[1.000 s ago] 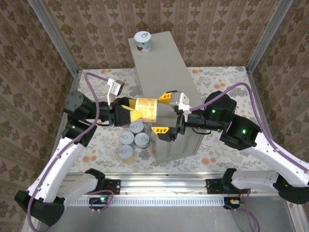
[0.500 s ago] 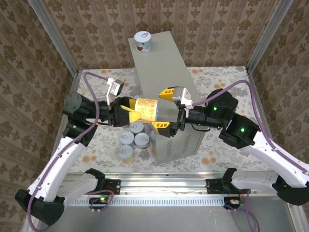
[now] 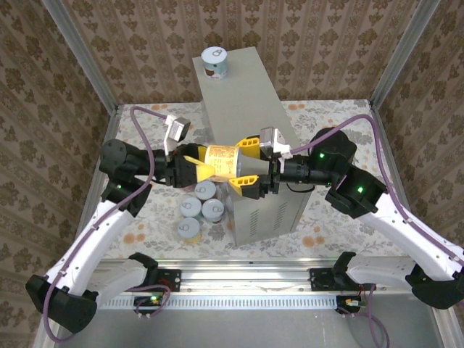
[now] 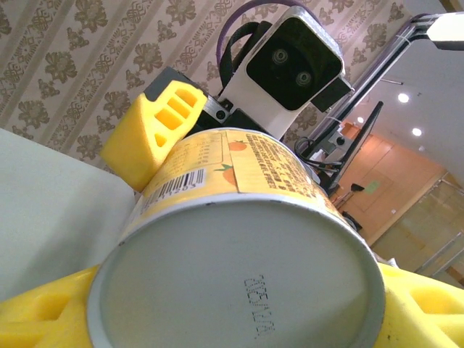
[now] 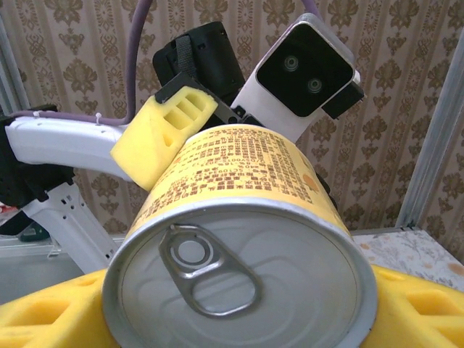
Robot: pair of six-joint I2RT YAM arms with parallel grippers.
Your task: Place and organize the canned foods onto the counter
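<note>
Bright, even light; faint shadows

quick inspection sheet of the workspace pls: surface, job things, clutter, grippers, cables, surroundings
surface: floral cloth with a tall grey box standing on it
job's things: one can on the far end of the box top; yellow can held sideways in the air over the box; four cans clustered on the cloth left of the box
clutter: nothing seen
grippers: left gripper and right gripper both closed on the yellow can, from opposite ends
cables: purple cable on the left arm, another on the right
surroundings: patterned walls, metal frame
</note>
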